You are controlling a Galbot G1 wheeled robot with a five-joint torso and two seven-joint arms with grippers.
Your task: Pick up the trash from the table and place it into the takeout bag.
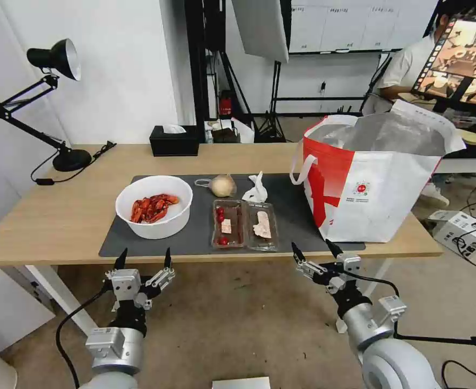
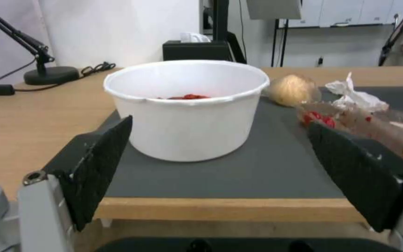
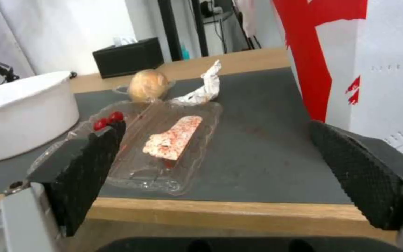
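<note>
Tray [image 1: 244, 225] lies opened flat on the mat [image 1: 297, 216], its 2 halves side by side, long axis running near to far. Left half holds cherry tomatoes [image 1: 220, 212]; right half holds a stained paper scrap [image 1: 262, 224]. Bowl [image 1: 154, 206] of crayfish shells sits left of the tray. Wrapped ball [image 1: 222, 185] and tissue [image 1: 257, 189] lie just beyond the tray. Bag [image 1: 373, 178] stands upright at the bench's [image 1: 48, 216] right end, mouth open; its round logo [image 1: 361, 189] carries small print, unreadable.

Left end effector [image 1: 143, 257] and right end effector [image 1: 316, 249] both hover released, just short of the bench's near edge.

Right wrist view shows red speckling on the scrap; left wrist view shows the bowl's outer wall.
</note>
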